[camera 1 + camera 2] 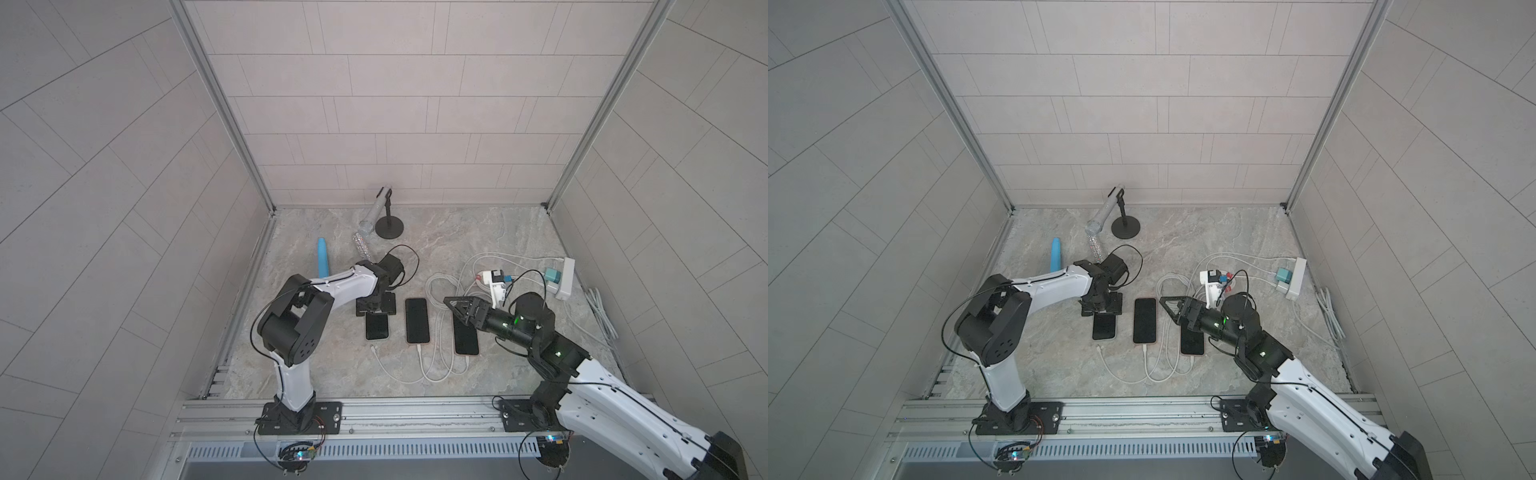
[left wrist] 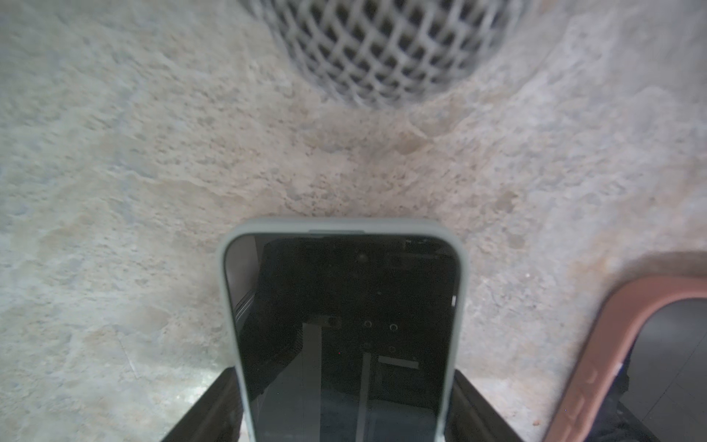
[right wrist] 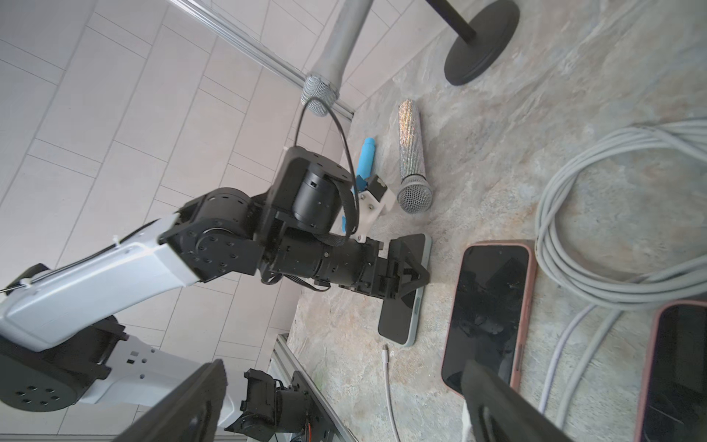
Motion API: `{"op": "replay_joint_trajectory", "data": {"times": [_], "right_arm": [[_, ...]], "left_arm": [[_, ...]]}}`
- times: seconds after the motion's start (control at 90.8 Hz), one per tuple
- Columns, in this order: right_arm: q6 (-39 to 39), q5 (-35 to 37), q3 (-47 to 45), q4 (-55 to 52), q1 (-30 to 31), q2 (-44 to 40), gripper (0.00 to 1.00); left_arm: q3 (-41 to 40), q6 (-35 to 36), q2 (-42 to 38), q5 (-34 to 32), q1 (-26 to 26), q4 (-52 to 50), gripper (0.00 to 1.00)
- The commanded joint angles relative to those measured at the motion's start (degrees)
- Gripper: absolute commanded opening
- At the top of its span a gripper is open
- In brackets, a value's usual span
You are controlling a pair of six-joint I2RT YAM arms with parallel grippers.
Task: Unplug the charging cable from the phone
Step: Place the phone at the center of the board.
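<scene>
Three phones lie side by side on the table; the left gripper is clamped across the grey-cased phone, jaws on its two long edges, likely pinning it against the pull; its cable end lies loose just beside the phone's near edge, already out. The right gripper hangs spread wide and empty above the cable loops, near the right-hand phone. The middle phone and the right-hand one look plugged in.

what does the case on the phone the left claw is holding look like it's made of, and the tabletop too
Phone case: pale grey-green with a matte, soft-looking rounded rim, probably silicone or soft plastic. Tabletop: mottled beige-grey veining like marble or stone, possibly a printed laminate.
</scene>
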Motion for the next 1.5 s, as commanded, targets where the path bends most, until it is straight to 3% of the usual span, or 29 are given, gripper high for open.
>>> {"op": "replay_joint_trajectory", "data": {"times": [0.0, 0.165, 0.815, 1.145, 1.486], "right_arm": [[0.9, 1.9, -1.3, -2.6, -0.9, -4.2, 1.0], [-0.6, 3.0, -1.7, -4.8, -1.9, -9.0, 1.0], [-7.2, 4.2, 3.3, -15.7, -2.1, -6.5, 0.98], [-8.4, 5.1, 3.5, -17.1, -2.1, -4.9, 0.98], [-9.9, 8.7, 2.9, -21.2, -2.1, -3.3, 0.97]], "left_arm": [[1.4, 0.7, 1.1, 0.2, -0.3, 0.5, 0.04], [1.2, 0.7, 1.1, 0.4, -0.3, 0.5, 0.24], [0.2, 0.5, -6.3, 2.6, -0.6, -1.5, 0.86], [0.7, 1.2, -10.3, 5.4, -2.1, -3.5, 0.93], [4.4, -2.0, -10.9, 8.1, -10.7, -5.0, 0.96]]}}
